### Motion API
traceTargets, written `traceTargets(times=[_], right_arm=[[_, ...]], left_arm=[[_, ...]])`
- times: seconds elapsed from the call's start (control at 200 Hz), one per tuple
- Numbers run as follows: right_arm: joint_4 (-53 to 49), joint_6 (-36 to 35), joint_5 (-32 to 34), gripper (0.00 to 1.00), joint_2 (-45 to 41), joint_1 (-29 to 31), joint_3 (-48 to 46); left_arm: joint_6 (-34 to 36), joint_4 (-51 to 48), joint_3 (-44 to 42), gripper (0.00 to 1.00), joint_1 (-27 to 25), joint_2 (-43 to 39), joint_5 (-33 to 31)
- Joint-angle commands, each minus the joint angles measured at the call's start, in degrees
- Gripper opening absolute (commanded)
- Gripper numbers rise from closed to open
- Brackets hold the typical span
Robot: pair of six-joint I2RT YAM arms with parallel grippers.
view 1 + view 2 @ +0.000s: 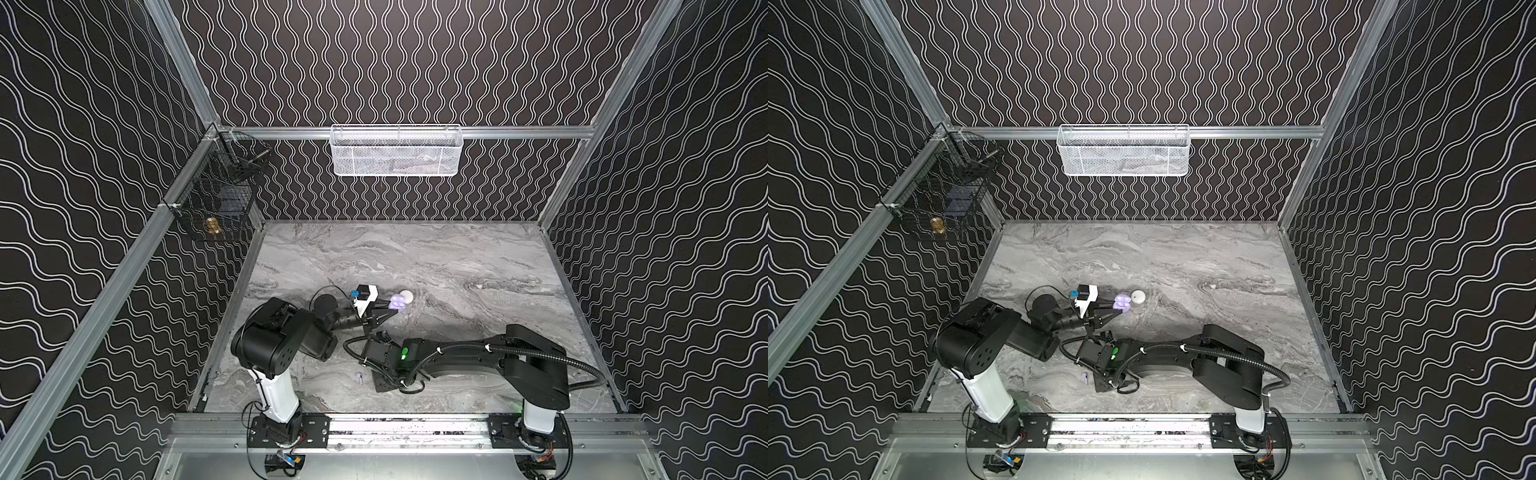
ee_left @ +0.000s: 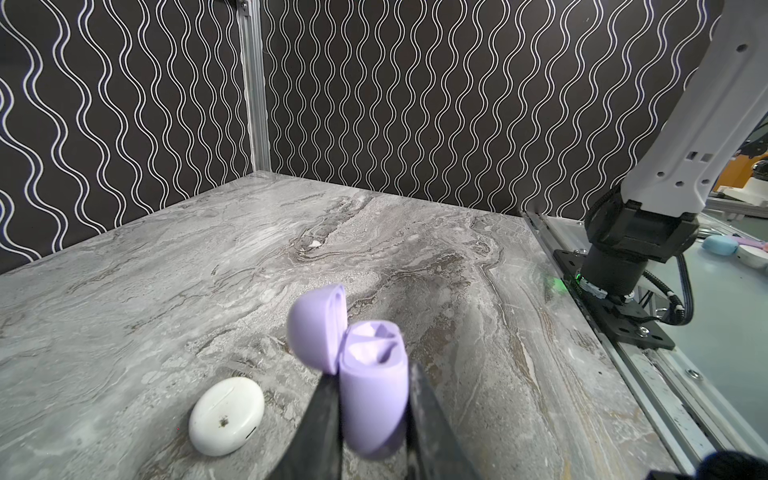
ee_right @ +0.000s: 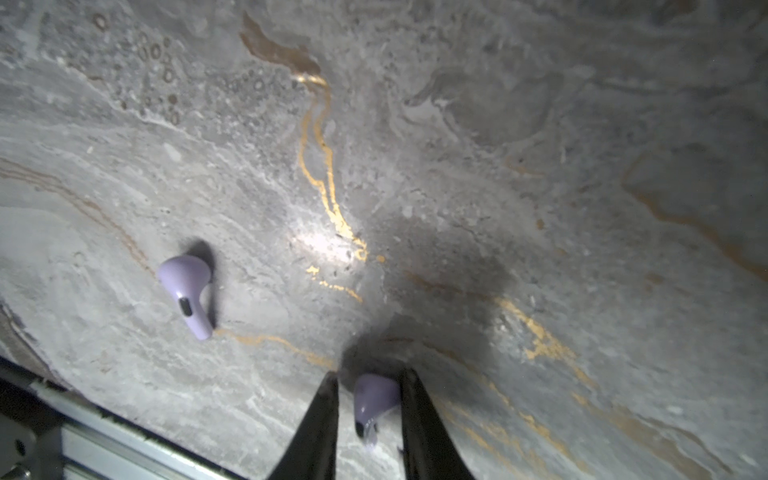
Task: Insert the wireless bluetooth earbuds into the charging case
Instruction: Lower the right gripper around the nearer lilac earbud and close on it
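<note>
My left gripper (image 2: 372,372) is shut on the lavender charging case (image 2: 372,395) and holds it above the table with its lid (image 2: 318,326) swung open; both top views show the case (image 1: 397,302) (image 1: 1122,302). My right gripper (image 3: 368,378) points down at the table near the front. A lavender earbud (image 3: 374,399) sits between its fingers, against one finger with a narrow gap to the other. Whether it rests on the table I cannot tell. A second lavender earbud (image 3: 187,291) lies free on the marble beside that gripper, also seen in the top views (image 1: 358,377) (image 1: 1084,377).
A shut white charging case (image 2: 226,415) (image 1: 406,296) lies on the marble just behind the lavender one. A white mesh basket (image 1: 395,151) hangs on the back wall and a black wire basket (image 1: 216,195) on the left wall. The arms' mounting rail (image 1: 407,428) runs along the front edge.
</note>
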Motion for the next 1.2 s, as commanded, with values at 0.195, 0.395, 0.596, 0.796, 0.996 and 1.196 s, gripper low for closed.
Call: traceTargets(times=[0.195, 0.395, 0.596, 0.796, 0.996, 1.196], right_arm=[[-4.64, -2.75, 0.65, 0.28, 0.23, 0.36, 1.02], [-4.34, -2.69, 0.49, 0.28, 0.66, 0.41, 1.49], [-2.91, -1.98, 0.08, 0.28, 1.02, 0.36, 1.72], [-3.67, -2.13, 0.21, 0.28, 1.02, 0.37, 2.5], [-5.93, -2.41, 1.61, 0.28, 3.02, 0.4, 3.48], [-7.42, -3.2, 2.33, 0.27, 3.21, 0.49, 3.72]], left_arm=[[-1.1, 1.92, 0.47, 0.22, 0.17, 0.24, 0.1], [-1.0, 1.9, 0.47, 0.22, 0.19, 0.27, 0.01], [-1.14, 1.9, 0.47, 0.22, 0.17, 0.38, -0.01], [-1.18, 1.9, 0.56, 0.22, 0.25, 0.33, -0.01], [-1.16, 1.9, 0.51, 0.22, 0.24, 0.34, 0.1], [-1.36, 1.9, 0.56, 0.22, 0.34, 0.34, 0.19]])
